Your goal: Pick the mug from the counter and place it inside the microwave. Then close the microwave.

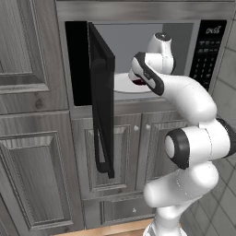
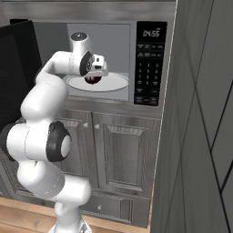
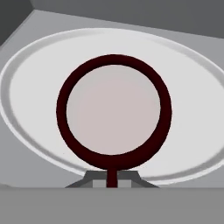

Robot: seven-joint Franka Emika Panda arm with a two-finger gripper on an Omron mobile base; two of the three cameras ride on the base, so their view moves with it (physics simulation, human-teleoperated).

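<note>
A: where's the mug [image 3: 113, 111]?

B: inside the microwave [image 2: 113, 32], above the white turntable [image 3: 188, 87]. Hand view looks straight down into it: dark red rim, pale inside, roughly centred over the plate. In the right base view a bit of maroon shows just under the hand at [image 2: 93, 80]; the left base view has a sliver of it at [image 1: 138, 82], behind the arm

A: sitting on the plate or held above it?

B: can't tell. Top-down view gives no height, and the side views are too small to show whether the bottom touches

A: gripper [image 2: 93, 77] state?

B: it's right at the mug, pointing down into the cavity. At the bottom of the hand view a thin dark red strip runs from the rim down between the finger tips [image 3: 94, 180]. Looks like the handle sits between them, but the jaws are mostly cut off by the frame edge, so I can't say whether they're clamped or slack

A: door?

B: door [image 1: 102, 97] swung wide open to the left, black glass, near edge-on in the left base view, long handle down its edge. Keypad panel [image 2: 150, 63] on the right, clock reads 04:55

A: arm [image 1: 193, 138]?

B: reaches from the base up and into the opening, grey cabinets [image 1: 27, 152] below and beside it
</note>
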